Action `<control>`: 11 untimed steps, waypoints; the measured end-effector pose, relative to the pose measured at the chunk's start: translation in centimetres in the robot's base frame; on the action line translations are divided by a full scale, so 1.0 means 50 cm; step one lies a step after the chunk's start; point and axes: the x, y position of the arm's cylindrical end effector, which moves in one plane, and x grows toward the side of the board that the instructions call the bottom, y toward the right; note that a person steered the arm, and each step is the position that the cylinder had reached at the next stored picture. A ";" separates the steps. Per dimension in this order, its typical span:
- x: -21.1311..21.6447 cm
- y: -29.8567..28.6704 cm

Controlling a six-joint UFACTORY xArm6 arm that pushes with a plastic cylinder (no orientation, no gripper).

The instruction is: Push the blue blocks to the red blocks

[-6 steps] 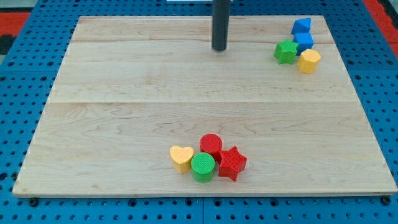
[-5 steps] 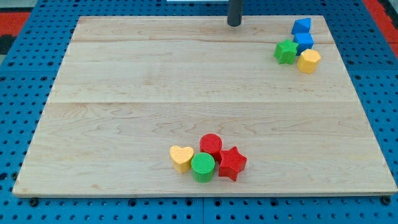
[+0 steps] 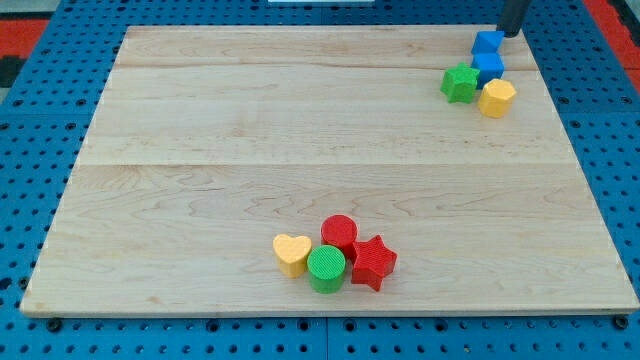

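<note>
Two blue blocks sit at the view's top right: one blue block above a blue cube, touching. A red cylinder and a red star lie near the view's bottom centre. My tip is at the top right corner of the board, just right of and slightly above the upper blue block, very close to it. Whether it touches the block cannot be told.
A green star and a yellow hexagon sit against the blue cube. A yellow heart and a green cylinder sit against the red blocks. The wooden board lies on a blue pegboard.
My tip has moved from the top centre of the board up and to the right, to beside the upper blue block. That block has turned and shifted slightly; no other block has moved.
</note>
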 end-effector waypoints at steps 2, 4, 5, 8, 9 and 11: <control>0.179 -0.189; 0.320 -0.336; 0.317 -0.339; 0.280 -0.498; 0.108 -0.491; 0.044 -0.219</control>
